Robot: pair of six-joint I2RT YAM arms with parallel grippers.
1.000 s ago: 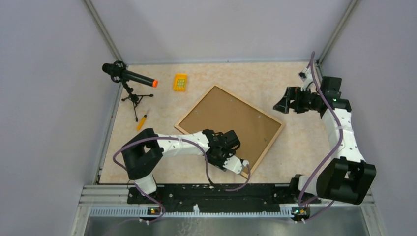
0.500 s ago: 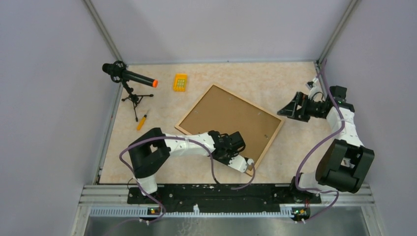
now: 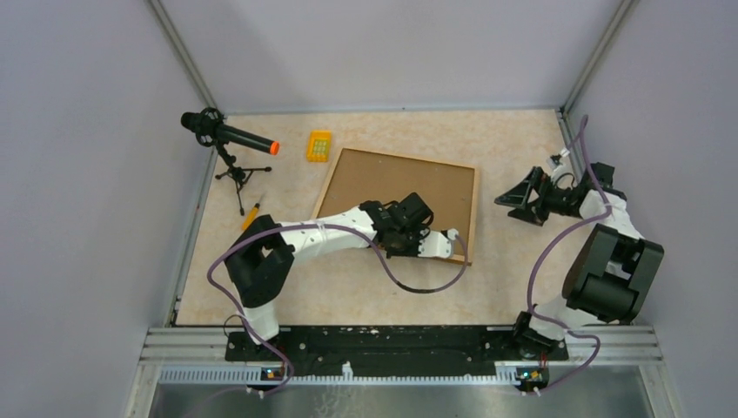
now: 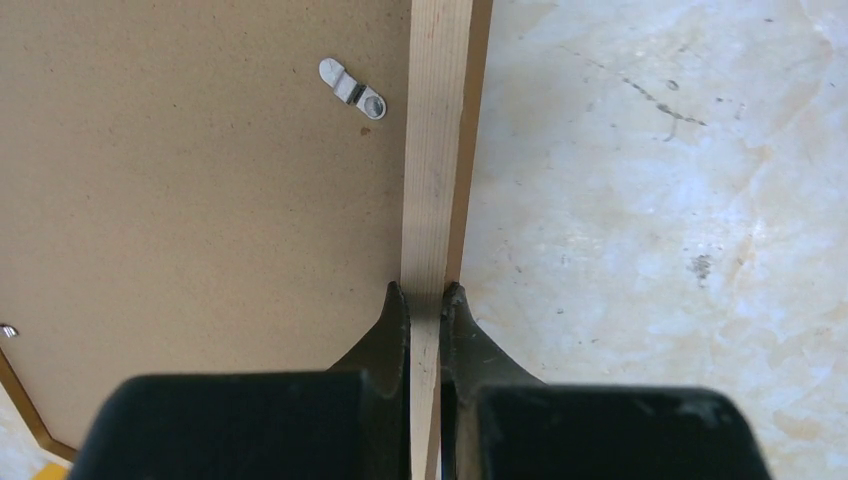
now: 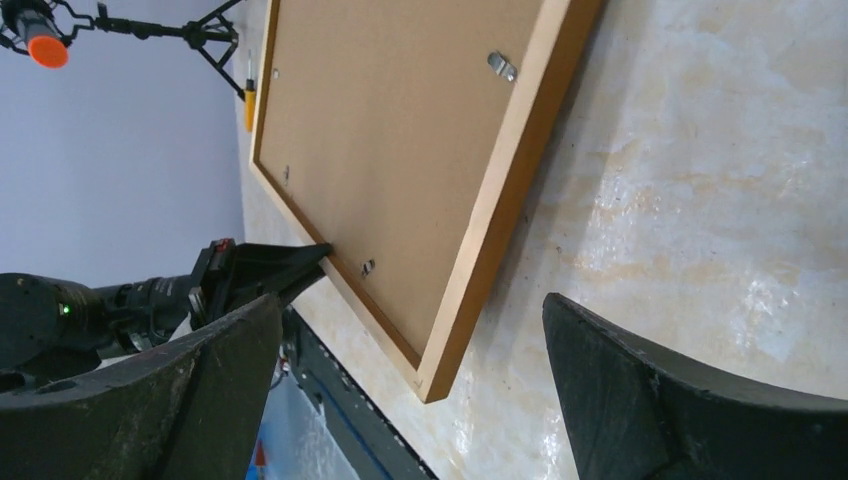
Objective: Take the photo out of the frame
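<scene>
The frame [image 3: 392, 187] lies back-up in the middle of the table, its brown fibreboard back [image 4: 200, 150] facing me. The photo is hidden under that back. My left gripper [image 3: 451, 235] is shut on the frame's narrow wooden rim [image 4: 438, 150] at its front side, one finger on the inner side of the rim and one on the outer. Small metal clips [image 4: 352, 88] sit on the board beside the rim. My right gripper [image 3: 512, 197] hovers open to the right of the frame [image 5: 400, 130], apart from it, with nothing between its fingers [image 5: 640, 400].
A microphone on a small tripod [image 3: 228, 136] stands at the far left. A yellow block [image 3: 319, 145] lies near the frame's far-left corner and a yellow screwdriver [image 3: 251, 215] to its left. The left arm's purple cable [image 3: 426, 284] loops in front of the frame.
My left gripper shut on the frame's rim and swung the frame anticlockwise, so it now sits squarer to the table. The right arm came down lower, still open.
</scene>
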